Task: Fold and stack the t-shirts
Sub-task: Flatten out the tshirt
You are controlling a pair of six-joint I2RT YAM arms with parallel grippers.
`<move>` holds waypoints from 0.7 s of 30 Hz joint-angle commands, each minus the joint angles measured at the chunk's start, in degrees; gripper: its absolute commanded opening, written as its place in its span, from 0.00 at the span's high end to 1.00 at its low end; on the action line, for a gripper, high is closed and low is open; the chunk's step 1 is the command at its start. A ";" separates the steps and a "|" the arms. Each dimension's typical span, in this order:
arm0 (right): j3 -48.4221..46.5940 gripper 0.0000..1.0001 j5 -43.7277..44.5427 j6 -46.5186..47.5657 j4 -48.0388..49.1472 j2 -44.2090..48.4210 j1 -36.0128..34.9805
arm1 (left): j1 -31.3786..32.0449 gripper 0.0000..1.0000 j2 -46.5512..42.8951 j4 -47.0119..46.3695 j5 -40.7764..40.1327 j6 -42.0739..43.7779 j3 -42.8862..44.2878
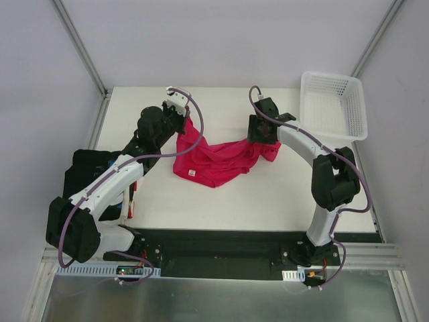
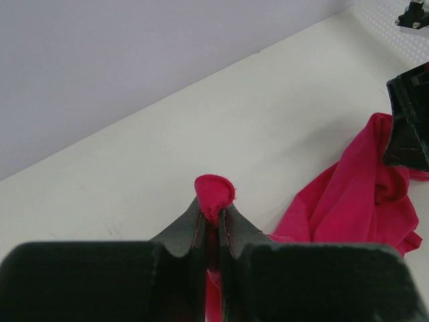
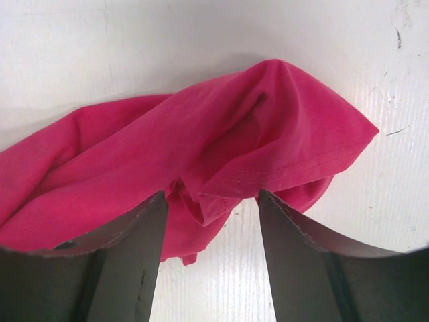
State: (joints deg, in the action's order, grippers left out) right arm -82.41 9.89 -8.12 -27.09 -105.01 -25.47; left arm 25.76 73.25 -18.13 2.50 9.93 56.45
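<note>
1. One crimson tee (image 1: 214, 161) unfolded, bunched mid-table and slung between both arms; no stack in sight.
2. Left gripper (image 2: 213, 218) clamped on a tee corner; right gripper (image 3: 211, 201) parted, cloth loose between its jaws.
3. Black tee (image 1: 87, 174) heaped at the left edge; all folding and stacking apparently still to do.
4. White table (image 1: 268, 201), pale walls, lattice basket (image 1: 335, 107) far right.

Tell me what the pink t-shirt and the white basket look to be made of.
The pink t-shirt looks like soft knit cloth, probably cotton jersey, matte: it drapes in folds and shows a stitched hem. The basket looks like rigid moulded plastic, white, smooth: thin lattice walls holding their shape.
</note>
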 commanded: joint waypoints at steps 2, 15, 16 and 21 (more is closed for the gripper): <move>-3.02 0.39 3.20 0.03 -0.77 -0.98 0.25 | -0.62 1.00 -1.97 -2.52 -0.22 0.79 1.56; -5.30 0.46 10.75 0.56 -2.35 -4.41 0.69 | -0.62 1.00 -1.62 -2.52 -1.01 1.67 0.95; -5.30 0.47 11.29 0.65 -2.44 -4.33 0.69 | -0.62 1.00 -1.62 -2.52 -1.10 1.58 0.86; -5.57 0.49 14.53 1.00 -3.58 -4.94 0.60 | -0.62 1.00 -1.62 -2.61 -0.92 1.14 0.51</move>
State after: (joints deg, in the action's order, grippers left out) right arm -85.30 19.51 -7.84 -28.51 -109.54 -24.99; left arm 25.76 73.25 -18.13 2.42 10.52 56.45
